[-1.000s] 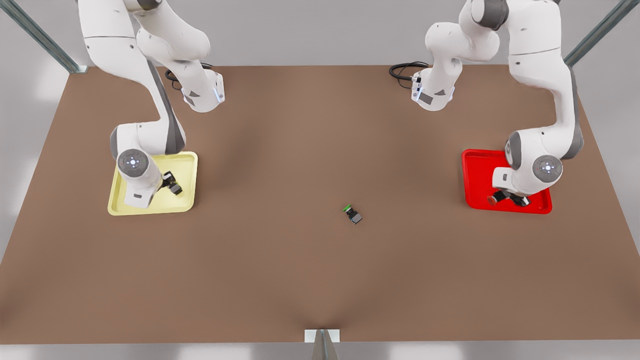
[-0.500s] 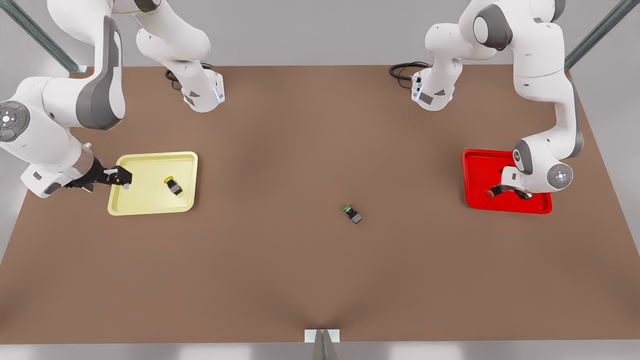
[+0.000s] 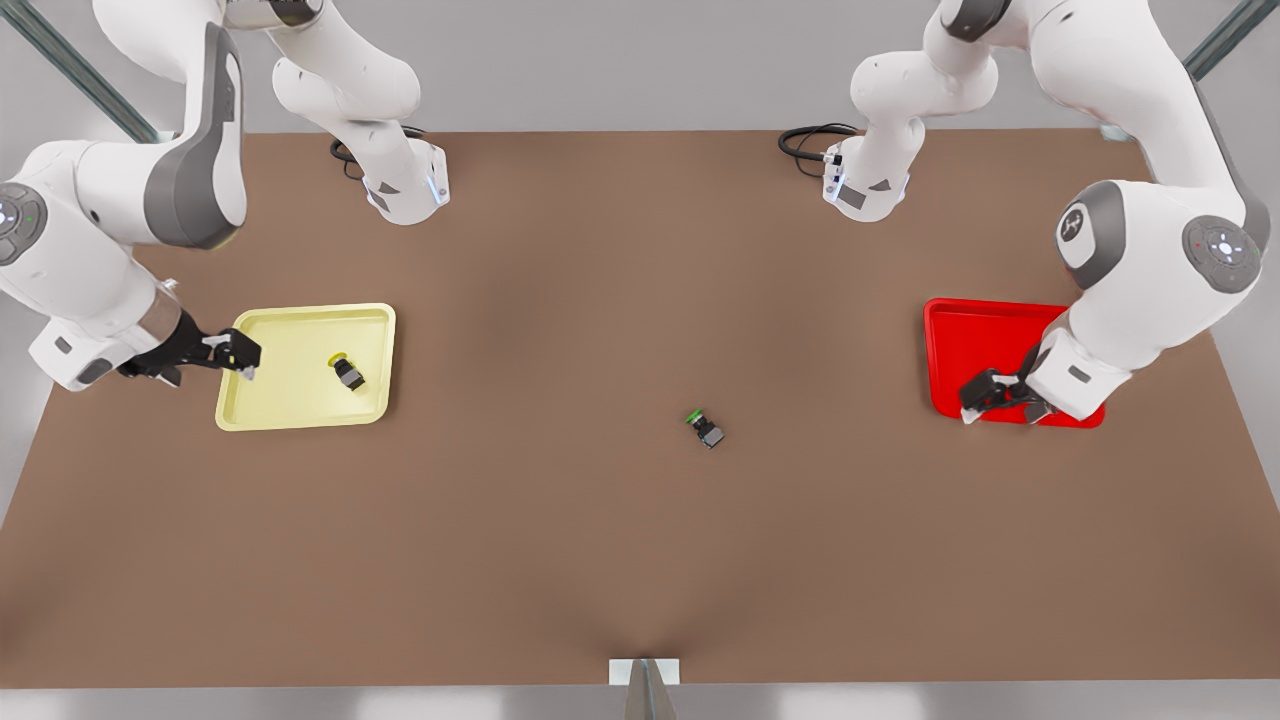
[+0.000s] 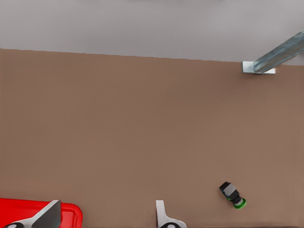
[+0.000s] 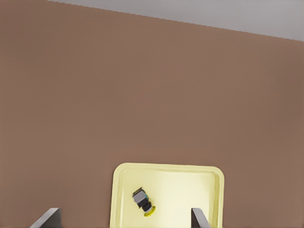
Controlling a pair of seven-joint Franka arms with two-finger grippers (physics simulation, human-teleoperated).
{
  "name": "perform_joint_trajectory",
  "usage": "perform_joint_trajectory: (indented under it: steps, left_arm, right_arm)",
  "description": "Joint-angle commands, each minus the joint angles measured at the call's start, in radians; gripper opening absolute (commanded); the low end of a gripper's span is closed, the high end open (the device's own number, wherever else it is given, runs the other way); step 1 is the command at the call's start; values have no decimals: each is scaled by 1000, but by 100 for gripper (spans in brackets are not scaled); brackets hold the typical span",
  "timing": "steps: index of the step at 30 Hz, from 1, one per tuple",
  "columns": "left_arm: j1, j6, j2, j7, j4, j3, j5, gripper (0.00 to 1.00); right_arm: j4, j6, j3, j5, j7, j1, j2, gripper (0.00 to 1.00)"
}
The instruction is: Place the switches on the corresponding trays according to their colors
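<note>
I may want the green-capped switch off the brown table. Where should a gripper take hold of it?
The green-capped switch lies on its side. Come from straight above and close the fingers across the flat sides of its dark boxy body, not the round cap, which looks likelier to slip.

Two trays on table (image 3: 640, 560), well apart: tray A (image 3: 300, 405) at front view's left, tray B (image 3: 965, 330) at right. One switch (image 3: 347, 372) lies inside tray A, right of centre. Another switch (image 3: 706, 429) on bare table btwn trays, nearer tray B. Right gripper (image 3: 240, 362) over tray A's left rim, left gripper (image 3: 975, 400) over tray B's near corner.
</note>
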Motion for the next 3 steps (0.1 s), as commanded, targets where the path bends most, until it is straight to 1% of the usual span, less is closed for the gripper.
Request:
perform_joint_trajectory:
  steps: [1, 3]
  left_arm:
    - [2, 0, -4, 0, 0, -4, 3, 100]
    - [0, -2, -15, 0, -5, -14, 18, 100]
  right_arm:
    - [13, -15, -1, 0, 1, -6, 2, 100]
    - [39, -52, -29, 0, -16, -3, 2, 100]
